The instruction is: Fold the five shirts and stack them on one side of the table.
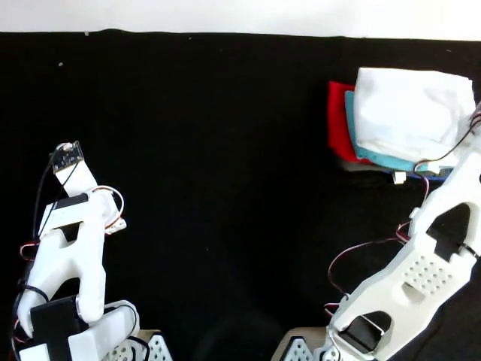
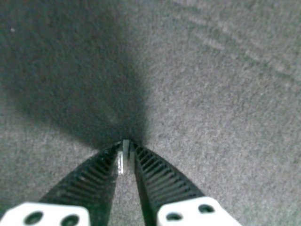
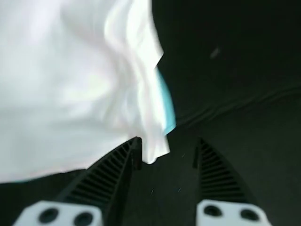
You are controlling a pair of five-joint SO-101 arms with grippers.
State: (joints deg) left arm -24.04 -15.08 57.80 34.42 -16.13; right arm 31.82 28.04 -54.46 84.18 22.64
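- We log the white shirt (image 3: pixel 70 70) atop the stack (image 1: pixel 338 128); its edge just beside the right jaws, which stand open;
- left jaws closed, empty;
- black worktop (image 1: pixel 225 150); white wall (image 1: pixel 225 15) behind.

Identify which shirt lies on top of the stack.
The white shirt: no other shirt lies over it, while the teal shirt and red shirt show only as edges sticking out from under it.

The white shirt (image 1: pixel 409 113) glares under strong light; the left gripper (image 2: pixel 126 147) throws a wide dark shadow on the table (image 2: pixel 235 94).
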